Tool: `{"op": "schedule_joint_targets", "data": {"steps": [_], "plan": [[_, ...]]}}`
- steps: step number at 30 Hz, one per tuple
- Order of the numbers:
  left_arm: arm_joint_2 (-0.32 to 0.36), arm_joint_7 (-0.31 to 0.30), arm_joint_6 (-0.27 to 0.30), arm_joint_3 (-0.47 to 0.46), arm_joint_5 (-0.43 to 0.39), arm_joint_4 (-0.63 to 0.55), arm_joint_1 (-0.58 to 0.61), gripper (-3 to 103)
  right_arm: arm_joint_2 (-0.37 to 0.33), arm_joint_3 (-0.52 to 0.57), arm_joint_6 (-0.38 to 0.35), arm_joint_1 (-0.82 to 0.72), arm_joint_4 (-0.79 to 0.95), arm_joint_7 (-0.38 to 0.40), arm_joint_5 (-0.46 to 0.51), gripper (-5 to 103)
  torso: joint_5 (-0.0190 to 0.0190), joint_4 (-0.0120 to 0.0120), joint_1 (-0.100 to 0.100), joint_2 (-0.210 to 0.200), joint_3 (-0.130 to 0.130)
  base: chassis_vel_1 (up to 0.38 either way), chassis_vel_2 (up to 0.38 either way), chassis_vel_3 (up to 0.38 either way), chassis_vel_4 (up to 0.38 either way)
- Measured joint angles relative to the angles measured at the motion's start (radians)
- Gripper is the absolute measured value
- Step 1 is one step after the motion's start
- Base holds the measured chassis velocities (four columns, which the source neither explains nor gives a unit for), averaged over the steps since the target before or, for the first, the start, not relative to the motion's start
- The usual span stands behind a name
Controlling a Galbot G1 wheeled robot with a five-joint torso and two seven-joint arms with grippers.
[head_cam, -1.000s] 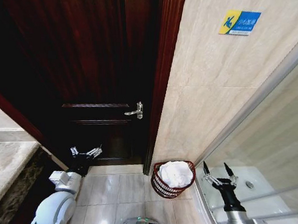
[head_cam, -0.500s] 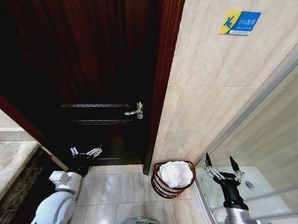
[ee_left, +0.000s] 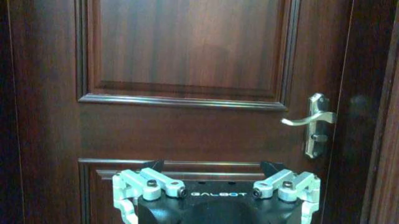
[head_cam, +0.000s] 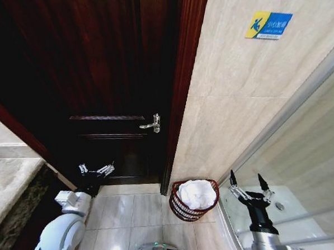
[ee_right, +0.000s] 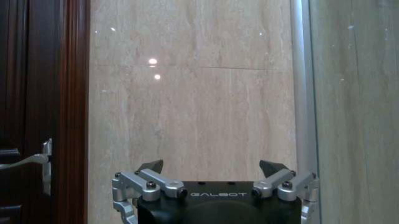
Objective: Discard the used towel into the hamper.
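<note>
Towel sits in the hamper, which stands on the floor by the door frame, so I judge the drop done. My right gripper hangs just right of the hamper, fingers spread wide, holding nothing. My left gripper (parked well left of the hamper, facing the door) is open too. Next: pull clear

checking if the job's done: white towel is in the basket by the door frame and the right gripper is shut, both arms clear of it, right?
One thing is off: the right gripper is open, not shut; the head view shows its fingers spread wide. The rest holds: the white towel lies in the basket by the door frame, and both the right and left gripper are clear of it.
</note>
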Motion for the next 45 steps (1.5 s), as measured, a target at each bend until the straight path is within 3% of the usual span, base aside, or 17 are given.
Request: {"op": "schedule_joint_targets", "data": {"steps": [45], "plan": [[0.0,0.0,0.0,0.0,0.0,0.0,0.0,100,-0.001,0.001,0.0,0.001,-0.004,-0.003,0.002,100,0.0002,0.0,0.0,0.0,0.0,0.018,0.018,0.018,0.017]]}}
